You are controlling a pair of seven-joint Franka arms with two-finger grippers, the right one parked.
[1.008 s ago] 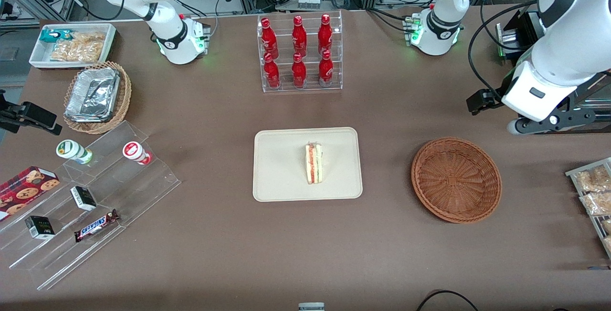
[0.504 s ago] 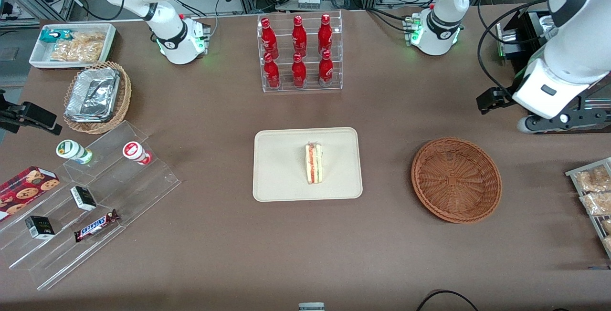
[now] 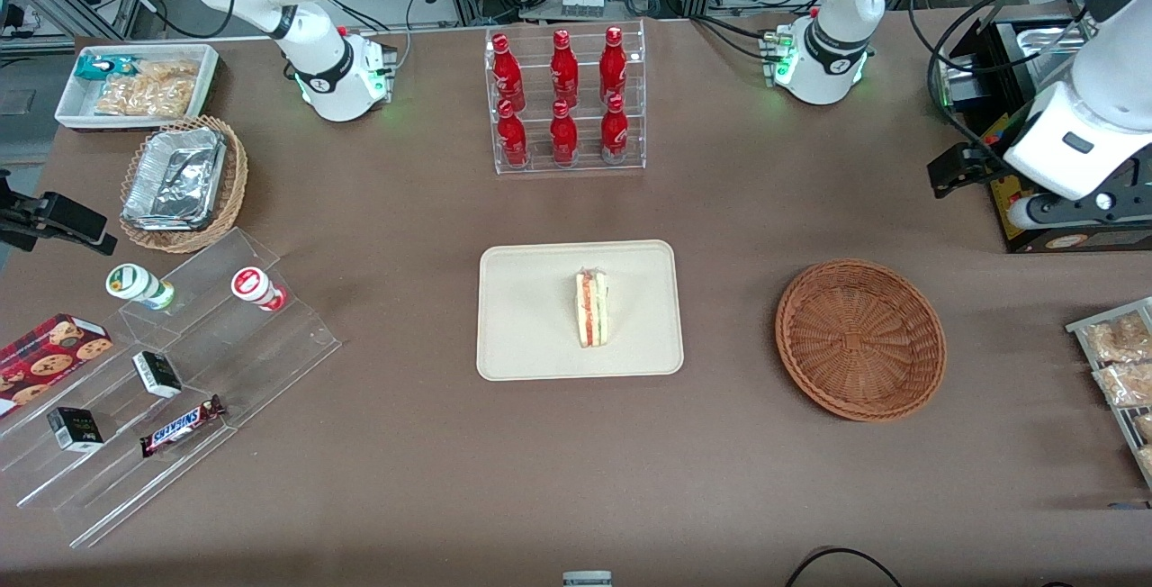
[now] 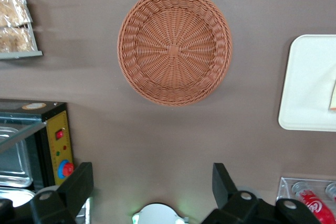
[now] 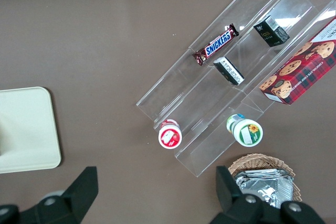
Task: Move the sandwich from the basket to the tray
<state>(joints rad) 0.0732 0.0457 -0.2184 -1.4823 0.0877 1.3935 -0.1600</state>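
SNICKERS, blue letters on the white label of a brown bar (image 5: 216,44) lying on the clear stepped stand (image 5: 247,30); the same word shows on the bar in the front view. Cookie box (image 5: 299,69), small black cartons and red bottles (image 3: 562,74): print unreadable. Gripper (image 4: 152,190) unmarked, high above the table, farther from the front camera than the basket.

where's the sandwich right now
In the front view the sandwich lies on the tray mid-table; the basket is empty, and the open gripper hangs high at the working arm's end.
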